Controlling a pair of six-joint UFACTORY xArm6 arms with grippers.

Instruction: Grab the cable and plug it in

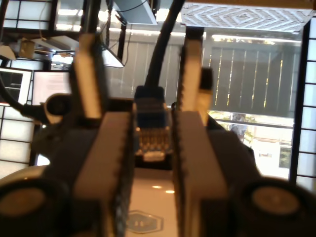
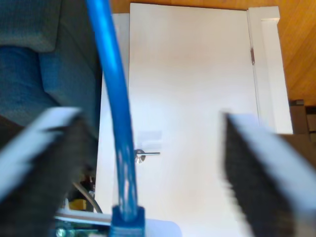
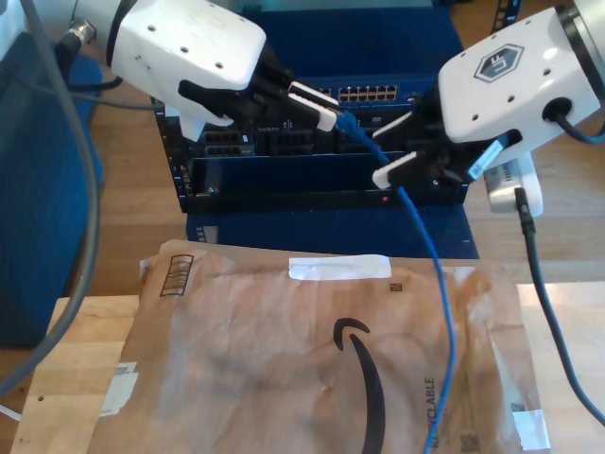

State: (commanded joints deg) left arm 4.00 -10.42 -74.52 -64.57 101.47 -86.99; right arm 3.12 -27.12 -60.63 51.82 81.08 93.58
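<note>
Clamping the cable's (image 3: 423, 248) plug (image 1: 150, 128) is my first gripper (image 1: 153, 133); my second gripper (image 2: 148, 163) is partly open around the cable.

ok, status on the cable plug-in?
My first tool shut on the plug, close to the switch ports. My second tool open, cable running between its fingers. Path to ports looks clear.

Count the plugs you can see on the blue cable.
1. The plug is clamped between the fingers of my first gripper. The cable runs off the exterior view's bottom edge, so its other end may carry a hidden one.
</note>
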